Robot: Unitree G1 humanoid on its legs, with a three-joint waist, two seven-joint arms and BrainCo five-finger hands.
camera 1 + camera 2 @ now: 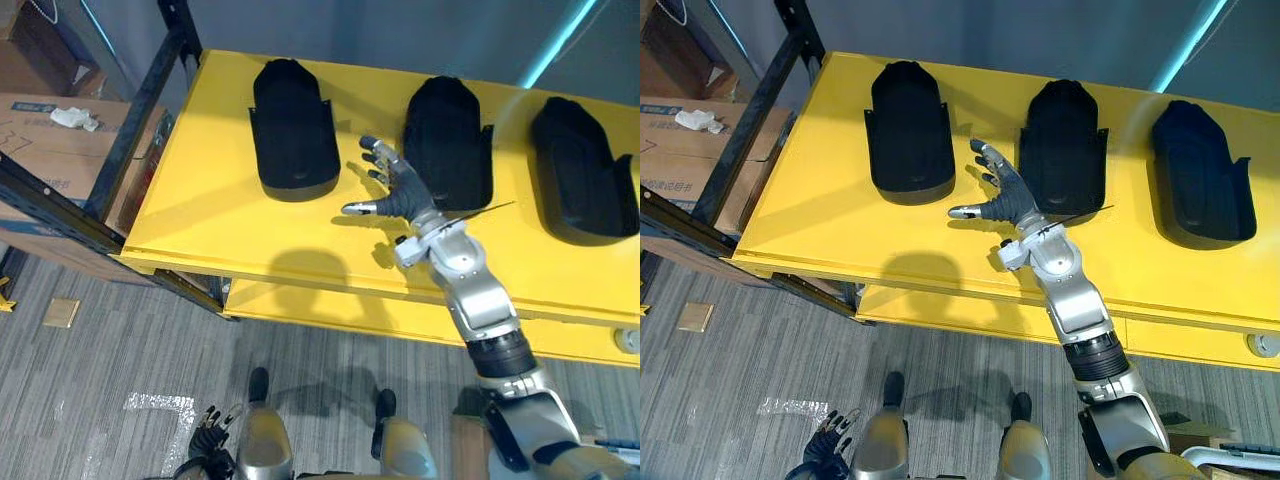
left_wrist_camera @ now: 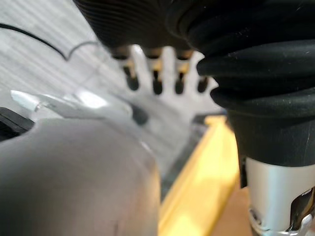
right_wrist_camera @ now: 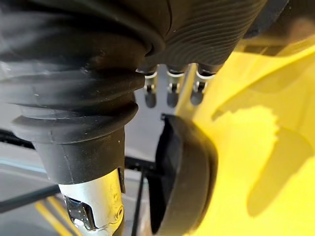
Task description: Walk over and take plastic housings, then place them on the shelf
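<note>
Right hand (image 1: 1002, 197) spread wide, empty, over the yellow shelf (image 1: 820, 205) between left housing (image 1: 905, 130) and middle housing (image 1: 1062, 145) (left hand (image 1: 826, 449) hangs low, fingers relaxed, empty).

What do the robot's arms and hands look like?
The right arm is built of chunky silver-grey segments with a black ring joint. Both the right hand and left hand have silver fingers with dark tips and a dark ribbed cover over the palm and thumb base.
</note>
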